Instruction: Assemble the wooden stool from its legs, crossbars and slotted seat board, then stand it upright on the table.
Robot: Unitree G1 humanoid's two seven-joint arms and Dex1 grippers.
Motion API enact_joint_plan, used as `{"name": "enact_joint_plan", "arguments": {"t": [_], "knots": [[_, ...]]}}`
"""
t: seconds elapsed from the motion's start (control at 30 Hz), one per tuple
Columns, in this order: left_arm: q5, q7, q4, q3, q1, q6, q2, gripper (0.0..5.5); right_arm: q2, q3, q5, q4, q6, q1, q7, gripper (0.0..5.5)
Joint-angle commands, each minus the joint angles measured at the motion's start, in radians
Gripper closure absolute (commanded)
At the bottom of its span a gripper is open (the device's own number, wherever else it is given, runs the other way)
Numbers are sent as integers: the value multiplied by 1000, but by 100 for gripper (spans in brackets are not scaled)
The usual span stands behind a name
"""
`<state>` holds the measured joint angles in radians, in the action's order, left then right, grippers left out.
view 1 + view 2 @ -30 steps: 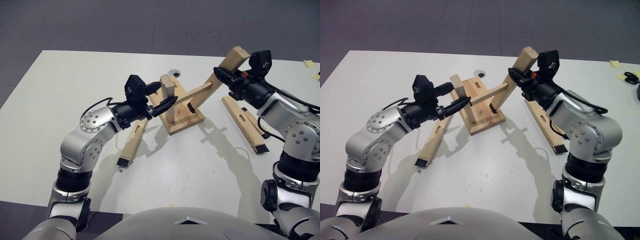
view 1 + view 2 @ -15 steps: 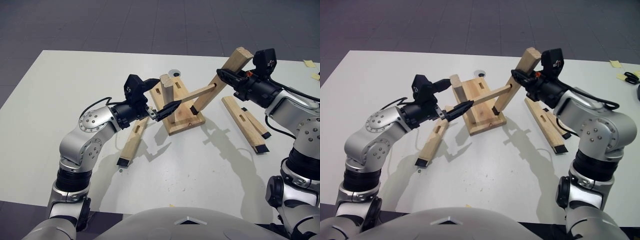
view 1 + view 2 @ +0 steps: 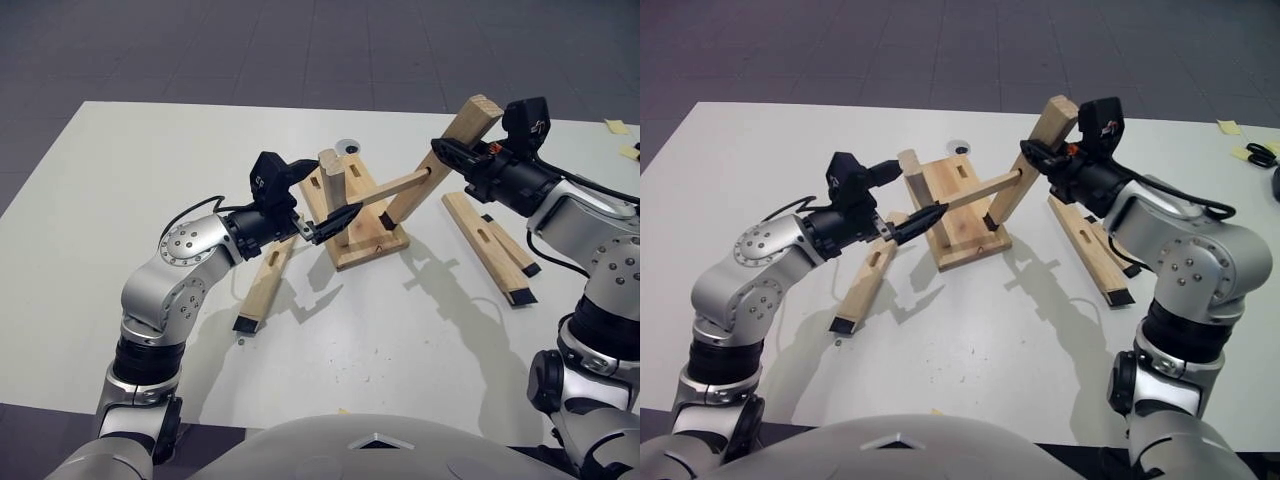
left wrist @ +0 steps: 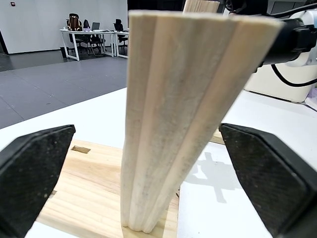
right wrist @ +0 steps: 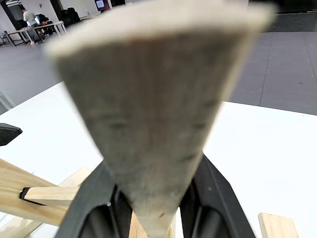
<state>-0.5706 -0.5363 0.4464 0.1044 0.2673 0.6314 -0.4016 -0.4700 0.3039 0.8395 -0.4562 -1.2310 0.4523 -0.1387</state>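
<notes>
Left wrist view: left gripper wide, clear of upright leg. Eye view: right gripper clamping tilted leg.

Yellow paper notes, far right

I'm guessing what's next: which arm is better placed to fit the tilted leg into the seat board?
Probably right: right jaws grip the tilted leg; left jaws stand open around the upright leg.

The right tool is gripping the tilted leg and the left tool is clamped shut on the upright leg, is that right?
Not quite: the left tool is open around the upright leg, pads clear of it in the left wrist view. The right tool does grip the tilted leg.
</notes>
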Motion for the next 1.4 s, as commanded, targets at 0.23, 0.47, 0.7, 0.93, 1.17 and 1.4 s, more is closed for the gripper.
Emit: {"name": "enact_joint_plan", "arguments": {"t": [0.23, 0.47, 0.7, 0.93, 1.17, 1.4], "knots": [[30, -6, -6, 8, -12, -8, 7, 10, 31, -19, -9, 44, -55, -11, 30, 448], [36, -5, -7, 9, -12, -10, 12, 10, 31, -37, -2, 15, -54, -10, 11, 448], [41, -7, -7, 7, -13, -8, 15, 10, 22, -62, -29, 6, -71, -26, 17, 448], [48, -5, -6, 9, -16, -10, 18, 10, -30, -162, -88, -40, -16, -58, -26, 447], [54, -4, 1, 11, -18, -9, 22, 10, -73, -230, -142, -65, 52, -104, -62, 445], [69, 5, -12, 23, 12, -16, 47, 10, -105, -287, -184, -77, 96, -131, -78, 442]]}}
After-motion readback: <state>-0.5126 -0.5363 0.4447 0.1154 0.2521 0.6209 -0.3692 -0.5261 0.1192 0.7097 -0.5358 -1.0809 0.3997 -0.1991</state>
